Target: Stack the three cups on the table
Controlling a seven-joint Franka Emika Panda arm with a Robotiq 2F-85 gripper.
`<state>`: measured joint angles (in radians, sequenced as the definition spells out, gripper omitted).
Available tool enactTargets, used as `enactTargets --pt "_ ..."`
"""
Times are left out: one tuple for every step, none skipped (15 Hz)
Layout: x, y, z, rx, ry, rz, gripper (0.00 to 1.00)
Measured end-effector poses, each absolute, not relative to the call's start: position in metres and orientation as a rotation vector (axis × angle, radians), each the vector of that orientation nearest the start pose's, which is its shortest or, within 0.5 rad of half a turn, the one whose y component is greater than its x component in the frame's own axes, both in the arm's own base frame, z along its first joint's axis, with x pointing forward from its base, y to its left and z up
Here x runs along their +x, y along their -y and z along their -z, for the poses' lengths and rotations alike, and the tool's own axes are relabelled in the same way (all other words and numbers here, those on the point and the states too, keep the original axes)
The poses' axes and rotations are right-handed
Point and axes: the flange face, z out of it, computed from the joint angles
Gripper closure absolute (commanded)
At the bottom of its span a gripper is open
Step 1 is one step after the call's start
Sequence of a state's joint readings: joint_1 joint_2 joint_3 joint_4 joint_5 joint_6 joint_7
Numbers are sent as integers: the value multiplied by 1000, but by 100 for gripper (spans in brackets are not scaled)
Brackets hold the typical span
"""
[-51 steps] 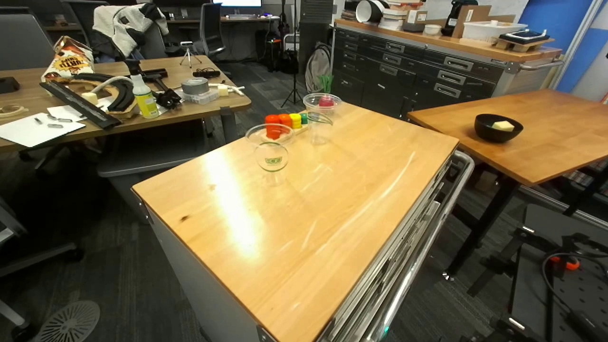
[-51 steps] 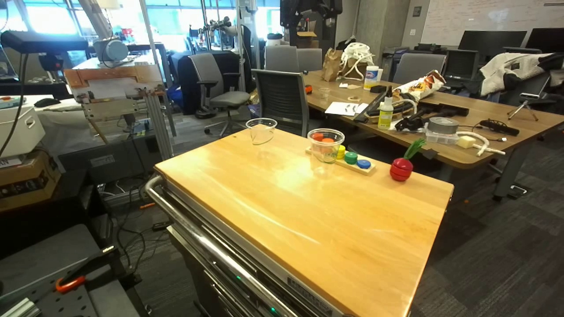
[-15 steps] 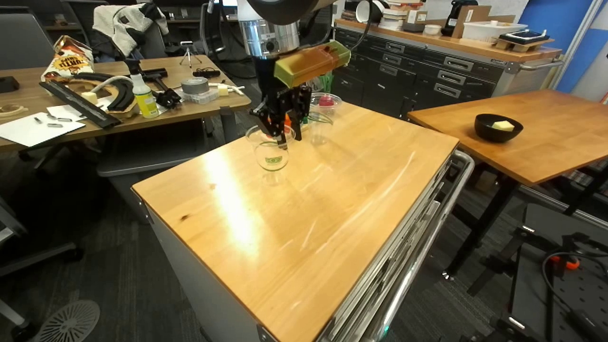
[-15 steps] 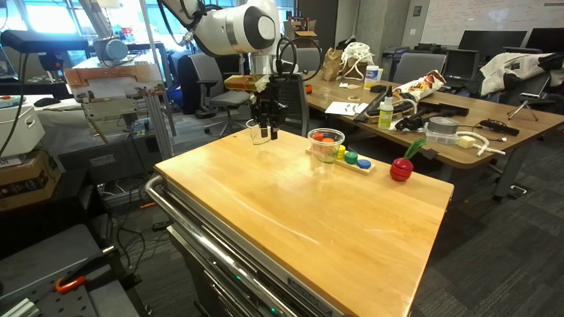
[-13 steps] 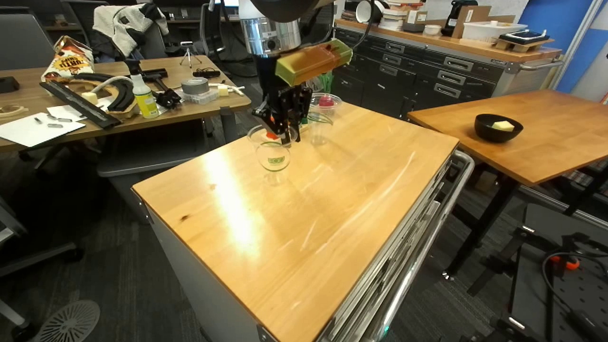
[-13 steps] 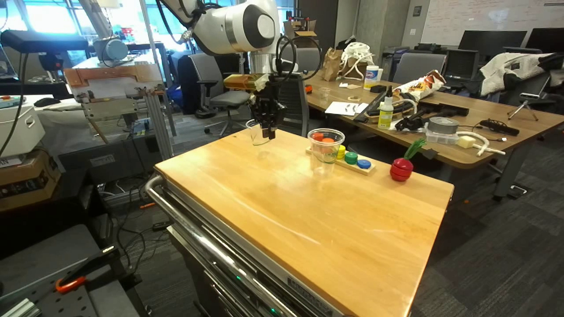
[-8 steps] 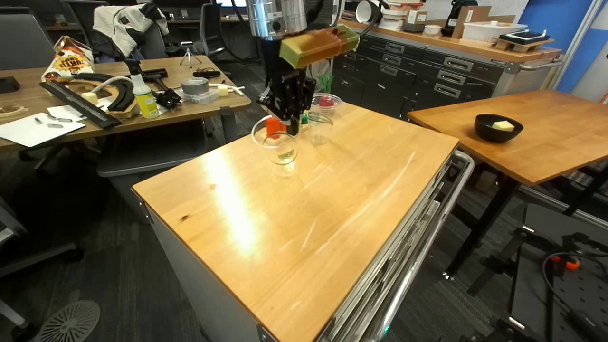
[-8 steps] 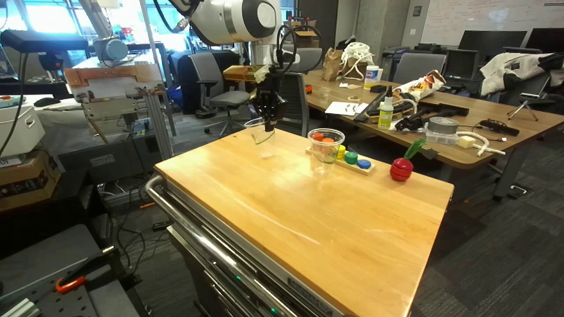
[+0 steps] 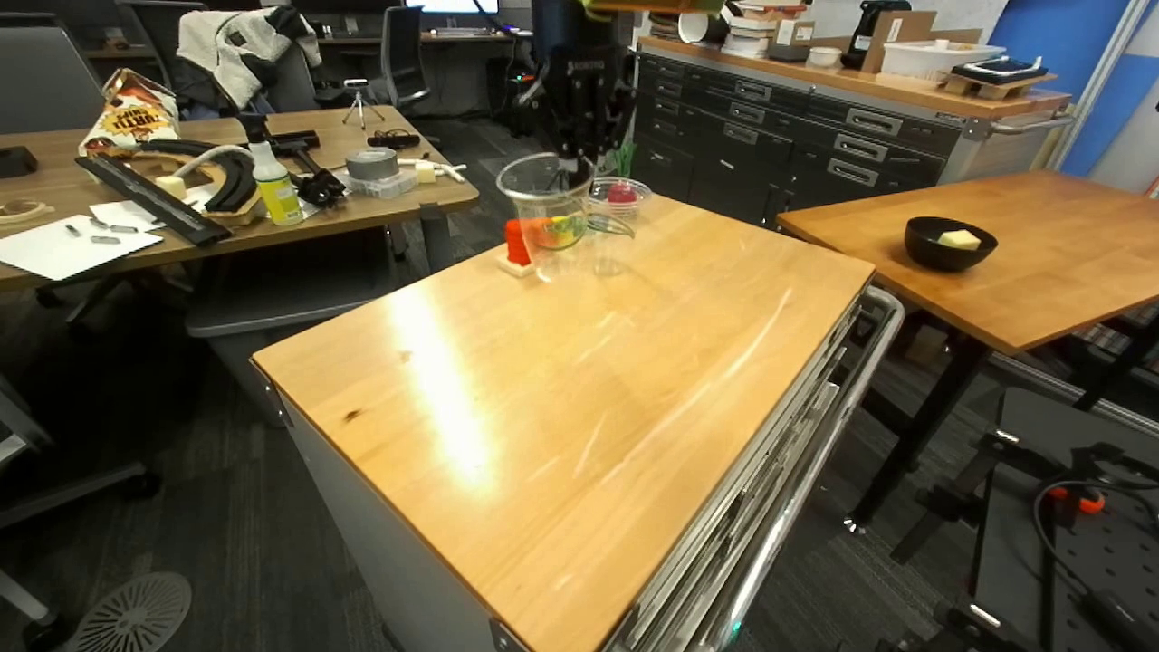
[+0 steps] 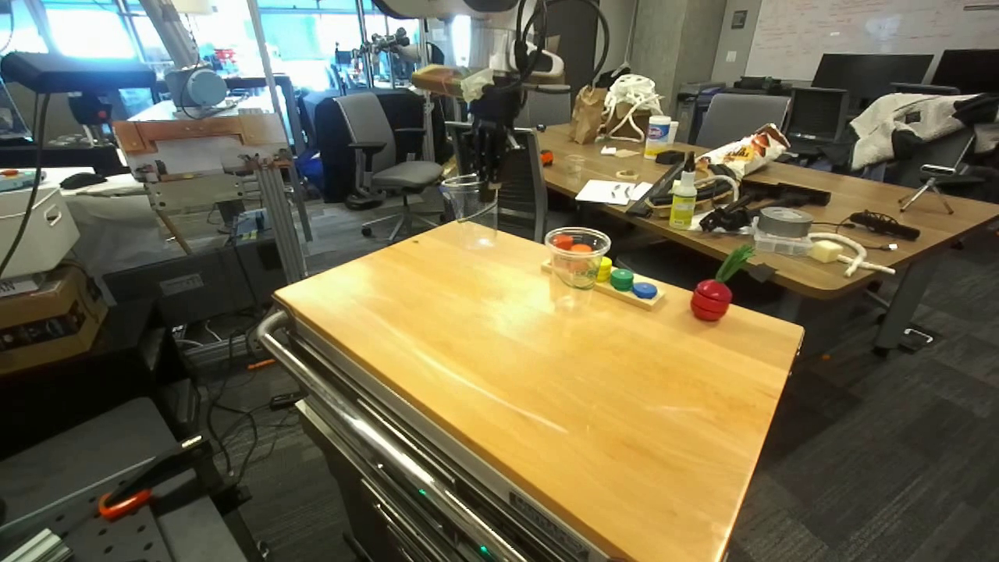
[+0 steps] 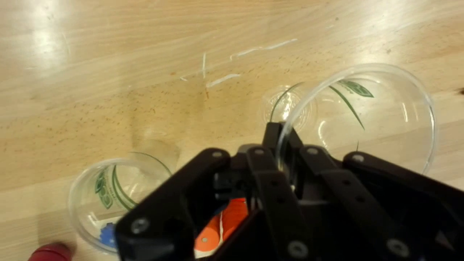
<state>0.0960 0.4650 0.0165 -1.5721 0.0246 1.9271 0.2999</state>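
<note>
One held cup (image 9: pixel 546 210), one standing cup (image 10: pixel 576 269)

I have my fingers (image 11: pixel 272 136) clamped on the held cup's rim, and it hangs mouth up above the worktop (image 10: pixel 499 359). The standing cup is just in from the edge opposite the rail (image 9: pixel 895 315), beside the blocks (image 10: pixel 622 279). Along that edge the radish (image 10: pixel 710 302) sits nearest a corner.

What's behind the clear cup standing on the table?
Depending on exterior view, a leafy red toy or red and orange blocks show through the cup; its printed wall obscures the blocks' bases.
</note>
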Motion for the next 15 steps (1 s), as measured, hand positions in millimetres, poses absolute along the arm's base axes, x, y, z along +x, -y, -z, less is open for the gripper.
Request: enactTargets --pt "669 -62 -379 -3083 -358 -178 99" --pt "671 -48 -396 -3053 -404 -172 99" --pt "674 -32 -413 -3025 -448 -160 99" --pt "675 -17 -429 -3001 -488 -145 99" --pt "676 -2 -445 -2977 -527 -127 99" --pt "678 13 -459 -2958 -562 -106 99" --pt "679 26 -471 -2950 -592 -81 99" --pt "680 37 -479 -2947 -617 -65 99" --pt "680 45 -484 -2950 -635 -56 99" --pt "680 51 -487 -2956 -647 -53 99" --pt "680 53 -488 -2960 -654 -58 99" --pt "680 54 -486 -2965 -658 -65 99" --pt "680 55 -483 -2975 -663 -77 99" --pt "681 55 -478 -2985 -670 -93 99" --pt "682 56 -472 -2997 -678 -110 99"
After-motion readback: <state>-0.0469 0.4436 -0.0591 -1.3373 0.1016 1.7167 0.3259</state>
